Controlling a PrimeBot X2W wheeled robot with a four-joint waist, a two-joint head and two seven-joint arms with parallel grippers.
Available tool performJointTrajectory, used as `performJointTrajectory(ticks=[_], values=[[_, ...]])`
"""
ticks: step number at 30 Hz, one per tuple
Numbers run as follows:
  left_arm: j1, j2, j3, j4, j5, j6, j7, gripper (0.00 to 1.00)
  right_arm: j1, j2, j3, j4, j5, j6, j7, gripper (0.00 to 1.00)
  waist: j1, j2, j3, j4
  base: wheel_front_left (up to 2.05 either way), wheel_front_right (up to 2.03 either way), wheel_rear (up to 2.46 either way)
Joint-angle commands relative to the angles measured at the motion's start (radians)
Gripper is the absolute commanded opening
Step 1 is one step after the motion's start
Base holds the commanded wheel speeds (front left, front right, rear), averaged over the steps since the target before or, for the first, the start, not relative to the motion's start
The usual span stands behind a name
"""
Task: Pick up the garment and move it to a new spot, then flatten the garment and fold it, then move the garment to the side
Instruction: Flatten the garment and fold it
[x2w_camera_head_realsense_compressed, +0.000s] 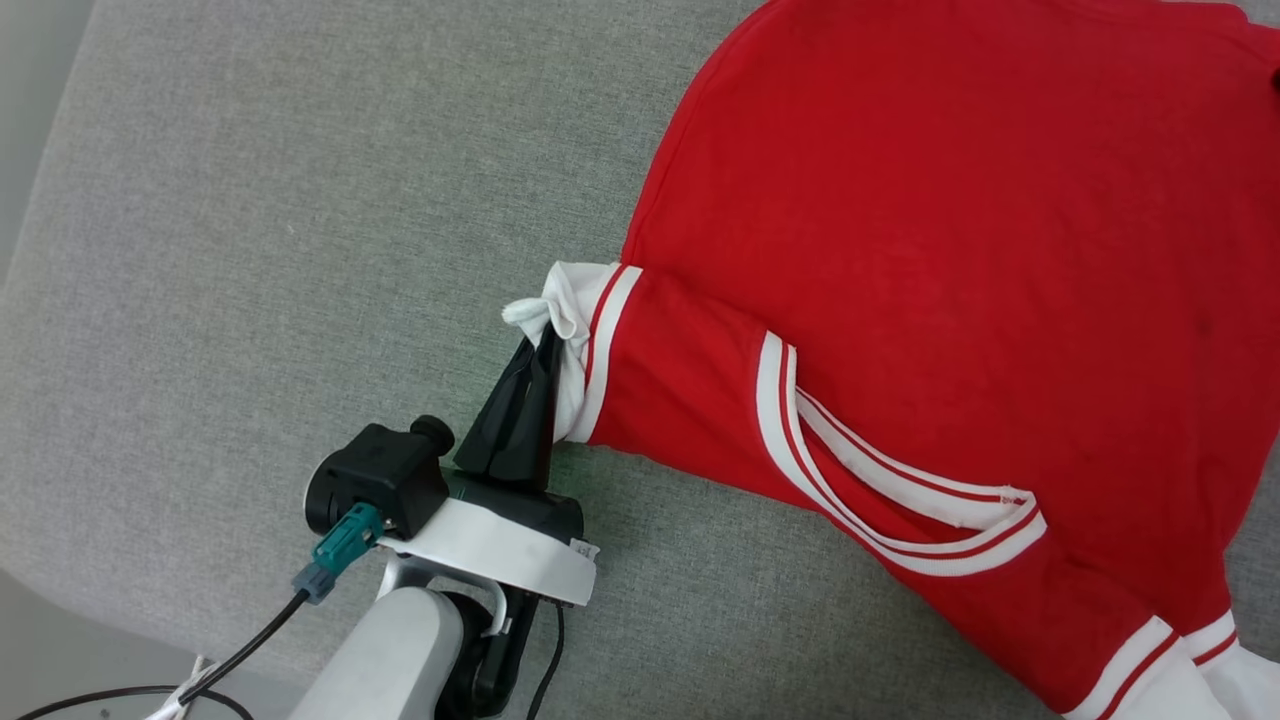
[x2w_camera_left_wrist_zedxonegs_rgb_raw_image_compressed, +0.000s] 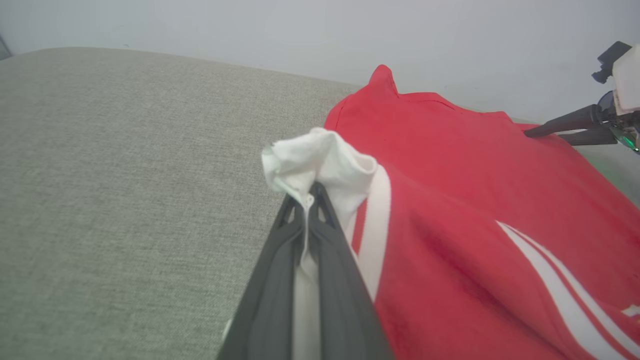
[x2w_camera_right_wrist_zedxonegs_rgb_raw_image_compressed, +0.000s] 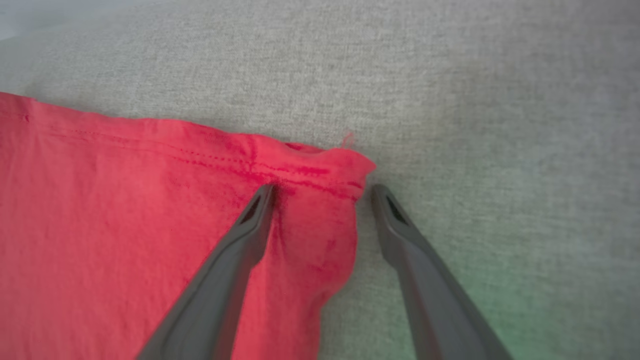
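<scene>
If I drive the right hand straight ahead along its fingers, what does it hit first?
Most likely the garment: its hemmed corner sits just ahead, inside the open right hand. Beyond that is only the grey fabric surface. Depth is hard to judge here.

The left gripper (x2w_camera_head_realsense_compressed: 535, 350) has two long, dark, tapering fingers on a black base. Behind the base comes a white collar (x2w_camera_head_realsense_compressed: 500, 555) bearing a small printed label (x2w_camera_head_realsense_compressed: 583, 548), then a rounded, pale grey forearm (x2w_camera_head_realsense_compressed: 395, 650). A boxy black camera housing (x2w_camera_head_realsense_compressed: 375, 480) with a round knob is mounted on the wrist's left side. Below it, a teal plug (x2w_camera_head_realsense_compressed: 345, 545) leads into a thin black cable (x2w_camera_head_realsense_compressed: 250, 635). The right gripper (x2w_camera_right_wrist_zedxonegs_rgb_raw_image_compressed: 324, 189) has matching dark grey fingers with slotted tips and a green light (x2w_camera_left_wrist_zedxonegs_rgb_raw_image_compressed: 627, 142) at its white wrist.
</scene>
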Motion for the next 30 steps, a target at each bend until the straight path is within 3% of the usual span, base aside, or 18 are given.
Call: performJointTrajectory(ticks=[1, 3, 11, 18, 24, 30], values=[[-0.013, 0.0, 0.001, 0.004, 0.005, -0.002, -0.004, 0.0, 0.063, 0.02, 0.005, 0.059, -0.011, -0.002, 0.036, 0.64, -0.0001, 0.0, 0.0, 0.0, 0.0, 0.0, 0.0], [-0.019, 0.005, -0.005, 0.019, 0.013, -0.001, -0.001, 0.0, 0.068, 0.021, -0.012, 0.085, -0.028, -0.002, 0.051, 0.0, -0.0001, 0.0, -0.007, 0.001, 0.0, 0.0, 0.0], [-0.007, 0.003, -0.017, 0.063, -0.002, -0.007, 0.009, 0.0, 0.065, 0.024, -0.028, 0.068, -0.068, -0.002, -0.004, 0.0, -0.0001, 0.0, -0.071, -0.013, 0.0, 0.0, 0.0], [0.053, 0.036, 0.013, 0.089, -0.027, 0.02, 0.022, 0.0, 0.096, -0.008, 0.035, -0.026, -0.044, -0.002, -0.076, 0.0, -0.0001, 0.0, -0.193, -0.088, 0.0, 0.0, 0.0], [0.137, 0.085, 0.055, 0.072, -0.052, 0.06, 0.047, 0.0, 0.249, -0.073, 0.118, -0.147, 0.048, -0.002, -0.042, 0.0, -0.0001, 0.0, -0.304, -0.187, 0.0, 0.0, 0.0], [0.223, 0.137, 0.097, 0.028, -0.071, 0.108, 0.078, 0.0, 0.533, -0.122, 0.121, -0.312, 0.131, -0.002, 0.031, 0.0, -0.0001, 0.0, -0.387, -0.301, 0.0, 0.0, 0.0]])
